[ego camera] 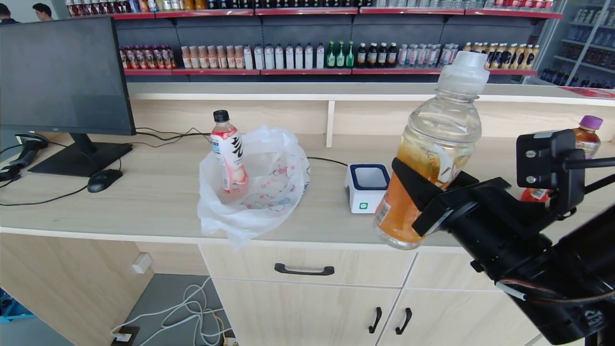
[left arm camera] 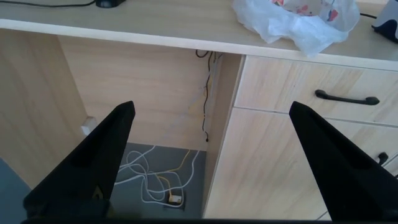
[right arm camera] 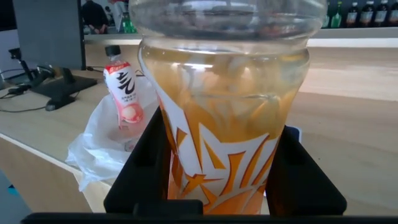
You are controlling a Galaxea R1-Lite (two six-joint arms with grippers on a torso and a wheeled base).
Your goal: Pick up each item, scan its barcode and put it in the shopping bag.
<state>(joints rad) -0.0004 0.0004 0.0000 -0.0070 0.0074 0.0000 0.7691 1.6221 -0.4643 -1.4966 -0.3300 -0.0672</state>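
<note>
Woodgrain counter (ego camera: 144, 202) holds crinkled plastic bag (ego camera: 288, 158); right fingers (ego camera: 413, 185) clamp clear bottle (ego camera: 437, 144).

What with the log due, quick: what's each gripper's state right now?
Left gripper: open, empty.
Right gripper: shut on the orange drink bottle.

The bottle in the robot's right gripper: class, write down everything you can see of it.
The bottle is clear plastic with a pale ribbed cap and an orange-and-white label, holding amber drink. It hangs tilted above the front edge of the counter, beside the white scanner. The right gripper is shut on its lower half, a black finger on either side; nothing else touches it.
</note>
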